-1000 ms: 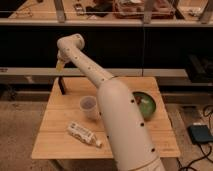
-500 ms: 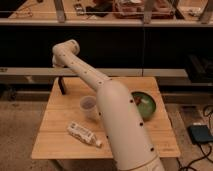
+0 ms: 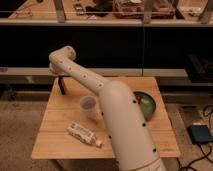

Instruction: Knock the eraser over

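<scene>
— What do we have nearest us on the light wooden slatted table?

— A white labelled plastic bottle lying on its side, cap end pointing lower right, in the lower left part of the frame. The thick white robot arm rises from the bottom edge just to its right and slants away to the upper left.

— And beyond the bottle?

— We see a clear plastic cup standing upright at the middle of the table, just beside the arm's left flank. To the right, a round dark green bowl sits near the table's right edge, its left part hidden behind the arm.

— Where is the eraser?

— The small, slim black rectangular eraser stands on end at the table's far left corner, leaning a little, well apart from the cup and bottle.

— And the gripper?

— The gripper hangs under the arm's bent end, in the upper left of the frame, directly above the eraser's top. We cannot tell whether it touches the eraser, but it is clenched.

— Farther back?

— A dark shelf front, with a cluttered bench top along the top edge. A blue box lies on the floor at right.
</scene>
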Action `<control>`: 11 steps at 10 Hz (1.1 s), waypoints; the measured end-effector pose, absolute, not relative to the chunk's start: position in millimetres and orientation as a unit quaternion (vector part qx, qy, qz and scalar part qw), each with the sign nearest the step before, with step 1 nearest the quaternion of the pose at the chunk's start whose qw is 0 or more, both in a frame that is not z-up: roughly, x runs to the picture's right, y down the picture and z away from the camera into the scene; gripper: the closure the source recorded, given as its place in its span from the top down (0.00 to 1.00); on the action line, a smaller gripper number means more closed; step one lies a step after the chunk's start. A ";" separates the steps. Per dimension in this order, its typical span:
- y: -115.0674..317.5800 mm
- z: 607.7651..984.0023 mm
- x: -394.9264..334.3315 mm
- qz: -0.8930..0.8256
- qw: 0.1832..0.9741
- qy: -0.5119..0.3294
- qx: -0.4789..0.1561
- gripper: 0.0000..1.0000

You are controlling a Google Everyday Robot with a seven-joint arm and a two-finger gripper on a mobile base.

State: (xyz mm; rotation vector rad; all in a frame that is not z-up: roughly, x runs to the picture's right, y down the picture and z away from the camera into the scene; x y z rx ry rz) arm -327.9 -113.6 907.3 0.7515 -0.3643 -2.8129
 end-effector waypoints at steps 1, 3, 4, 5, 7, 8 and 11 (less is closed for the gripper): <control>-108.3 905.1 -330.8 -0.952 0.097 -0.130 0.258 0.00; -98.2 904.4 -334.6 -0.951 0.084 -0.140 0.261 0.00; -94.2 906.1 -335.3 -0.952 0.077 -0.142 0.260 0.00; -91.0 908.7 -334.9 -0.953 0.072 -0.144 0.258 0.00; -87.3 913.9 -335.3 -0.954 0.062 -0.146 0.253 0.00; -85.6 916.7 -338.2 -0.955 0.056 -0.147 0.252 0.00; -79.7 923.5 -342.9 -0.956 0.046 -0.152 0.248 0.00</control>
